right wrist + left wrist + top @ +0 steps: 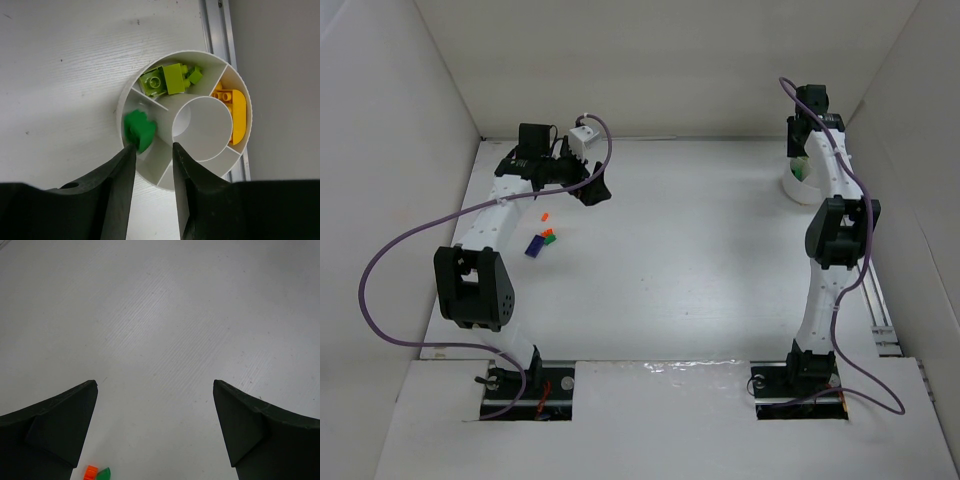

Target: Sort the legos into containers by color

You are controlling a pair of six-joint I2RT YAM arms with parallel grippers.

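Note:
My right gripper (153, 146) hangs over the white divided cup (202, 130) with its jaws a little apart. A blurred green brick (140, 129) sits at the tip of its left finger, over a wedge compartment, not pinched between the fingers. Lime-green bricks (165, 80) fill one compartment and yellow bricks (235, 107) another. In the top view the cup (798, 188) stands at the far right under the right gripper (803, 162). My left gripper (155, 382) is wide open and empty above bare table, just past an orange brick (90, 472) and a green brick (103, 474).
In the top view an orange brick (546, 217), a green-and-orange pair (550, 237) and a dark blue brick (534, 245) lie near the left gripper (592, 190). A metal rail (880, 310) runs along the right wall, close behind the cup (220, 30). White walls enclose the table.

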